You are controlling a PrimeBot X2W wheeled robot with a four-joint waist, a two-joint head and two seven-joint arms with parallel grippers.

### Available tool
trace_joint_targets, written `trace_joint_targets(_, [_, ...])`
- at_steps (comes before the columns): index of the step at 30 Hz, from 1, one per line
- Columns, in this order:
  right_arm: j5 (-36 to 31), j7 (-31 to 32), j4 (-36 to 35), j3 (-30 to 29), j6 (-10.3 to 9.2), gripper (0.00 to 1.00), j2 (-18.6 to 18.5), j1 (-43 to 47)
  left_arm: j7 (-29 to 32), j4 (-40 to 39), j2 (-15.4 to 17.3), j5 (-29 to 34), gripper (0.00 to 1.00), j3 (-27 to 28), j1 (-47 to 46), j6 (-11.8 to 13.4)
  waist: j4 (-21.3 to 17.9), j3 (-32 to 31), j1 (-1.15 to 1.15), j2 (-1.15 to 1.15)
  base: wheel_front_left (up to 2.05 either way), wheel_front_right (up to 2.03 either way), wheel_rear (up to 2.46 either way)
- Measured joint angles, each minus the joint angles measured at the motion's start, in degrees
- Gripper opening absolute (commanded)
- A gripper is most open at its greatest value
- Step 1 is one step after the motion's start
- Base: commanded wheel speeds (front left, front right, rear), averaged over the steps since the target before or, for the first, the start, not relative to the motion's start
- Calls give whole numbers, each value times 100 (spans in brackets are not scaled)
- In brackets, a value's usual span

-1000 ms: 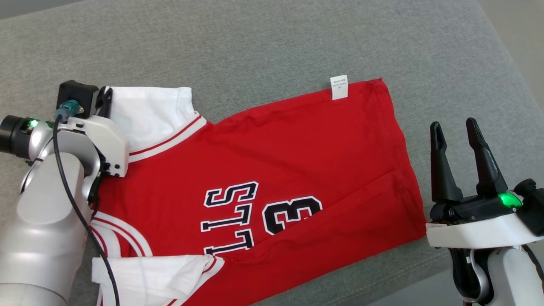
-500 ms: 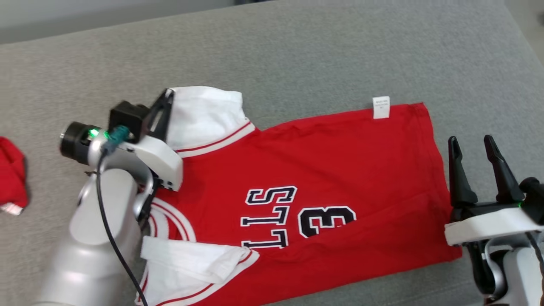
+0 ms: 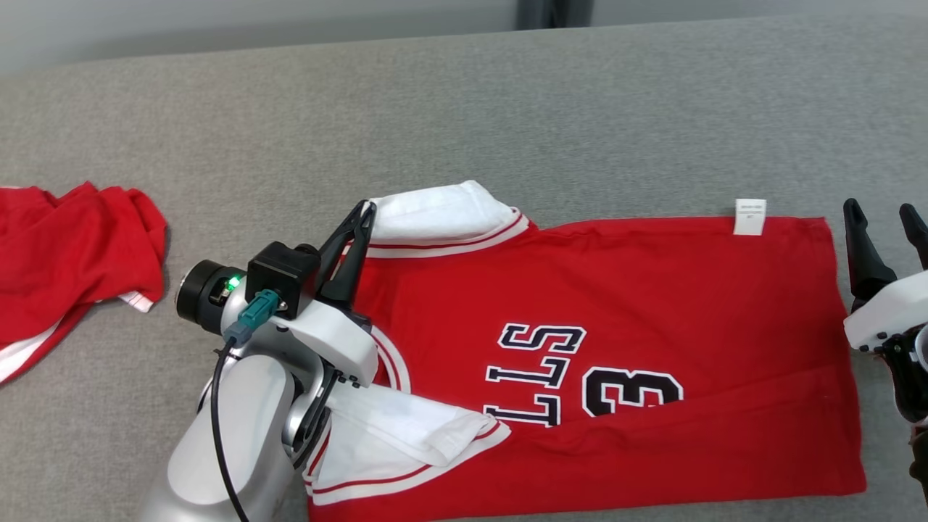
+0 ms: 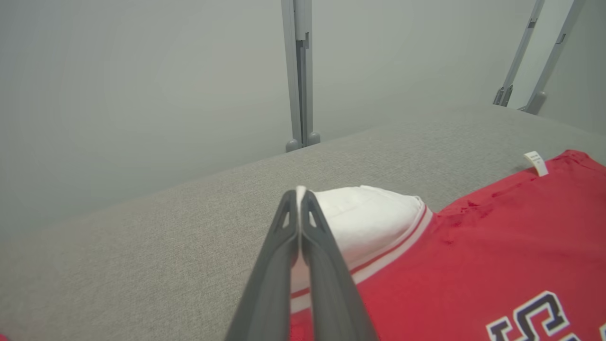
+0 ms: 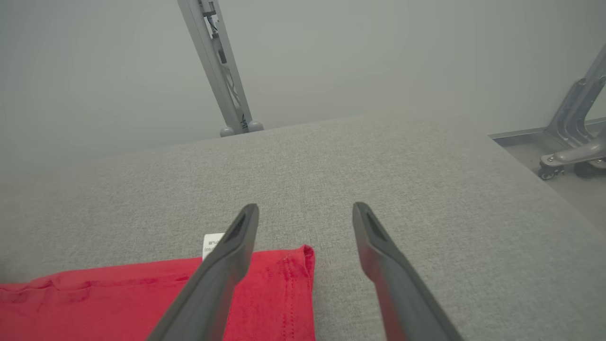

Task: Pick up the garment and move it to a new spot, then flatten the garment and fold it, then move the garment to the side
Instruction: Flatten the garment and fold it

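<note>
The jersey (image 3: 616,304) lies spread on the grey padded surface (image 3: 464,109), turned sideways to the robot: collar toward its left, hem (image 3: 844,348) toward its right. It is bright red, short-sleeved, with white sleeves edged in red and white bands. The far sleeve (image 3: 442,214) is bunched and lifted at its outer edge; the near sleeve (image 3: 406,435) is folded over onto the chest, covering part of the print. Dark letters outlined in white, reading "LLS" (image 3: 536,370), sit beside a matching numeral 3 (image 3: 631,391). A long crease runs across the lower body of the shirt, partly swallowing the numeral. A small white care label (image 3: 750,217) sticks out at the far corner of the hem. The collar trim (image 3: 391,362) shows as red and white curved stripes beside the left wrist.

The left gripper (image 3: 367,210) has its fingers pressed together on the outer edge of the far sleeve; in the left wrist view white fabric shows pinched between them. The right gripper (image 5: 305,208) stands with its fingers spread wide, holding nothing, just beside the hem's far corner.

A second red garment (image 3: 72,246) lies crumpled well to the left.
</note>
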Motion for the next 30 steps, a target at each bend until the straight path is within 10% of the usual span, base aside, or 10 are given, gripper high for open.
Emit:
trace_joint_targets(18, [949, 29, 1724, 985, 1, 100, -500, -878, 442, -1027, 96, -94, 0, -136, 250, 122, 418, 398, 0, 0, 0, 0, 0])
trace_joint_targets(19, [989, 18, 1784, 1035, 0, 95, -522, -909, 465, -1039, 100, -94, 0, -141, 250, 125, 425, 403, 0, 0, 0, 0, 0])
trace_joint_targets(21, [1021, -23, 1831, 1072, 0, 47, -533, -928, 478, -1048, 104, -96, 0, -146, 252, 126, 430, 405, 0, 0, 0, 0, 0])
trace_joint_targets(25, [1094, -99, 1956, 1313, 1, 3, -570, -997, 503, -1074, 125, -104, 0, -165, 259, 144, 438, 411, 0, 0, 0, 0, 0])
trace_joint_targets(30, [1202, -321, 2015, 1601, 1, 0, -657, -1060, 531, -1093, 153, -121, 0, -182, 273, 179, 429, 413, 0, 0, 0, 0, 0])
